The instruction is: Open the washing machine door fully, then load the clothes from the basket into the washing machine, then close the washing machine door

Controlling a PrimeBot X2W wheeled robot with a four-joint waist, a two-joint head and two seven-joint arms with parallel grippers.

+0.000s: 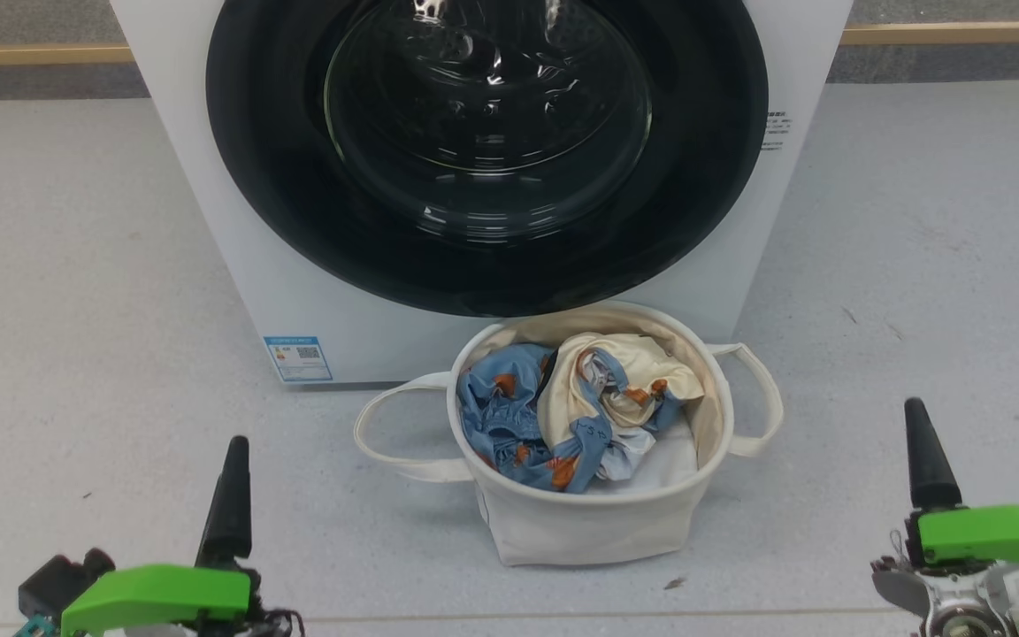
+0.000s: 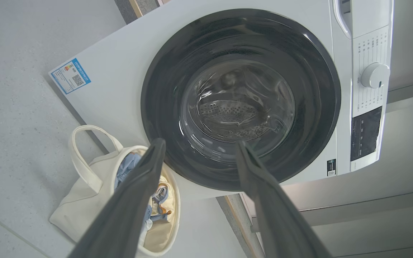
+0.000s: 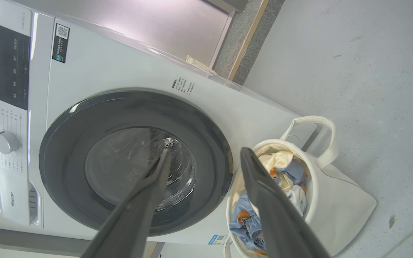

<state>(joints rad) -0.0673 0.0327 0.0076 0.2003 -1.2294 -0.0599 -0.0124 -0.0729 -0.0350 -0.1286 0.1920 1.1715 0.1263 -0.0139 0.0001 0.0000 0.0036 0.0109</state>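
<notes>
- The washing machine [image 1: 200,221] stood on the pale grey floor [image 1: 76,310], its white front facing the robot.
- The washing machine door [image 1: 487,274] was closed flat against that front, with the steel drum showing dimly through the glass bowl at its centre.
- A small blue label [image 1: 297,357] sat at the lower corner of the front on the robot's left. The left wrist view showed a round white dial [image 2: 375,75] on the control panel.
- The basket [image 1: 580,531] stood upright on the floor just in front of the machine, below the door's lower rim, with one loop handle out to each side.
- The clothes [image 1: 509,416] lay crumpled inside the basket, blue fabric with orange motifs tangled with cream fabric, over a white lining.
- The left hand [image 2: 200,142] was low on the robot's left, well apart from the basket. Its two dark fingers were spread wide and held nothing.
- The right hand [image 3: 205,151] was low on the robot's right, also clear of the basket. Its fingers were likewise spread wide and empty.
- Neither hand touched the door, the basket or the clothes.
</notes>
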